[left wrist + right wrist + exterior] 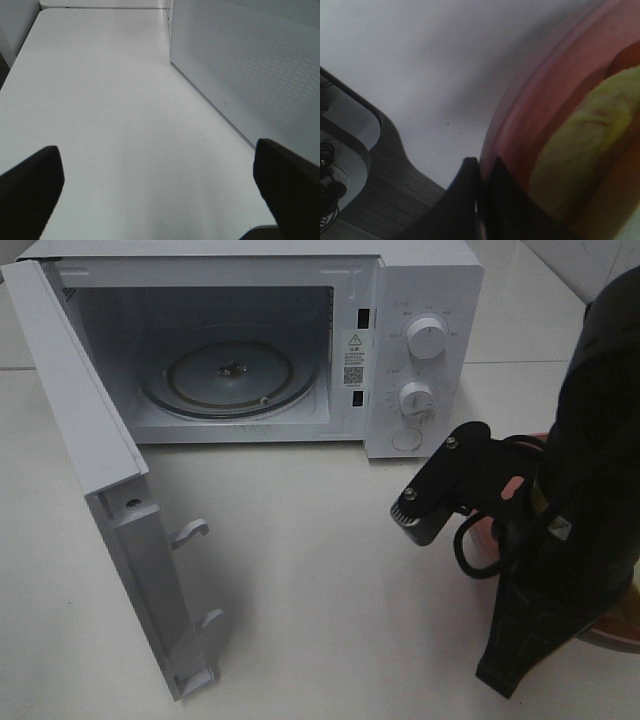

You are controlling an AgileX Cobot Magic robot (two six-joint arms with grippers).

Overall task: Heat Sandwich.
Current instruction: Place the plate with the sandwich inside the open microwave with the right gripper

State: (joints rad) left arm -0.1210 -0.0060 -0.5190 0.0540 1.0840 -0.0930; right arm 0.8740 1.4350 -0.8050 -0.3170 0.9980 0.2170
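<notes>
Sandwich (585, 150) on pink plate (520, 120) at right side of desk (300, 590), plate rim pinched in closed right hand (480, 167), probably for carrying both together into open microwave (240, 360), left hand (160, 195) wide and empty over bare desk.

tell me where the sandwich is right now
The sandwich lies on the pink plate, at the right edge of the exterior high view, in front of the microwave and hidden behind the right arm; the right tool pinches the plate's rim.
</notes>
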